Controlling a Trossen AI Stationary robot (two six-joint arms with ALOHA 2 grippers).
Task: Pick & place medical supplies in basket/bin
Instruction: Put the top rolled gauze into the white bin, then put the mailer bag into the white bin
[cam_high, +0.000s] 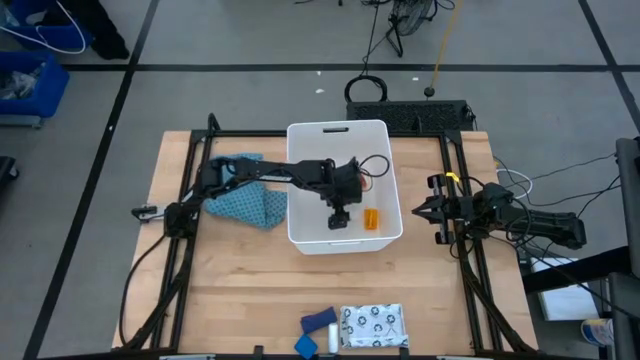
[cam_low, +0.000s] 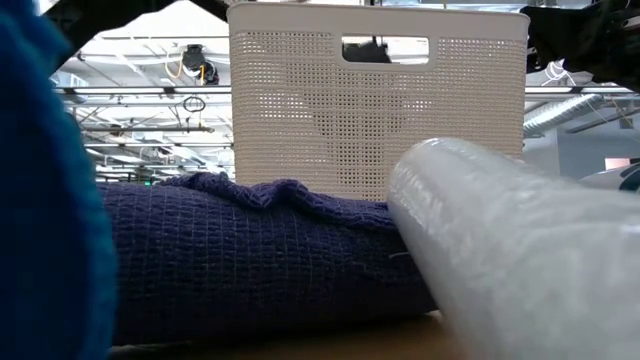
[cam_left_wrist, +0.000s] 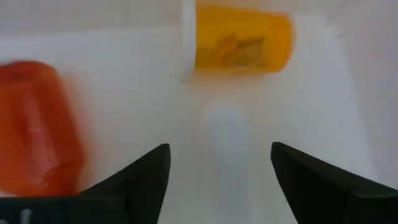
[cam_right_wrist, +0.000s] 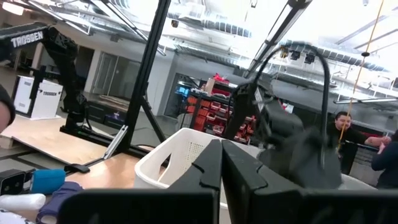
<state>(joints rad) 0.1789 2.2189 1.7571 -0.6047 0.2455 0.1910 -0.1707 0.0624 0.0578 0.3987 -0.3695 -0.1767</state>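
Observation:
The white bin (cam_high: 340, 135) stands mid-table. My left gripper (cam_high: 340, 220) reaches down into it, open and holding nothing (cam_left_wrist: 217, 180). On the bin floor ahead of the fingers lies the orange pill bottle (cam_left_wrist: 242, 42) (cam_high: 371, 220) on its side, and beside one finger a red bottle (cam_left_wrist: 37, 130). A pale blurred shape (cam_left_wrist: 227, 134) shows between the fingers; what it is I cannot tell. By the near edge lie blue pieces (cam_high: 318, 320), a white tube (cam_high: 332, 341) and the patterned pouch (cam_high: 373, 326). My right gripper (cam_high: 432, 210) waits shut (cam_right_wrist: 221, 168) to the right of the bin.
A teal patterned cloth (cam_high: 245, 203) lies left of the bin, under the left arm. The low view is filled by a blue knitted piece (cam_low: 250, 250) and the white tube (cam_low: 520, 250) in front of the bin wall (cam_low: 378, 100). A person (cam_right_wrist: 345, 127) stands in the room behind.

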